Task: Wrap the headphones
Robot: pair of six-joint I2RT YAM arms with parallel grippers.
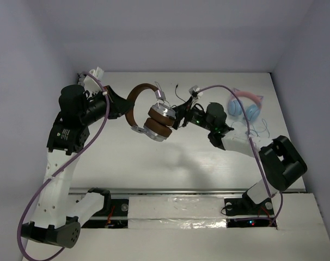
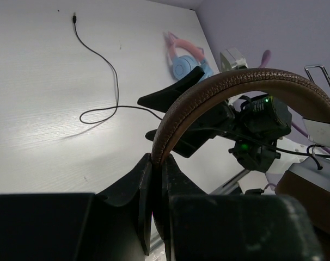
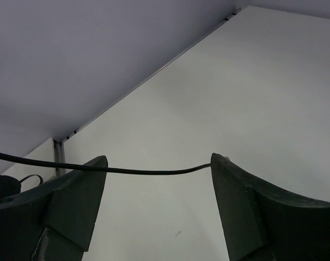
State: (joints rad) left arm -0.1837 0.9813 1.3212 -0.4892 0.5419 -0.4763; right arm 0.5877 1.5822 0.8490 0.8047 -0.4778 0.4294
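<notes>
The headphones hang above the table, with the brown headband (image 1: 136, 93) arching up and the two silver cups with brown pads (image 1: 159, 123) stacked below. My left gripper (image 1: 123, 109) is shut on the headband (image 2: 236, 81), pinching it between the fingers (image 2: 146, 185). My right gripper (image 1: 179, 116) is open just right of the cups. The thin black cable (image 3: 148, 171) runs across the gap between its fingertips (image 3: 233, 185). The rest of the cable (image 2: 108, 70) lies loose on the table, its plug end at the far side.
The pink-and-blue cat-ear headphones (image 1: 244, 105) with a light blue cable lie at the back right, also in the left wrist view (image 2: 184, 60). White walls close the table at the back and sides. A metal rail (image 1: 187, 191) runs along the near edge.
</notes>
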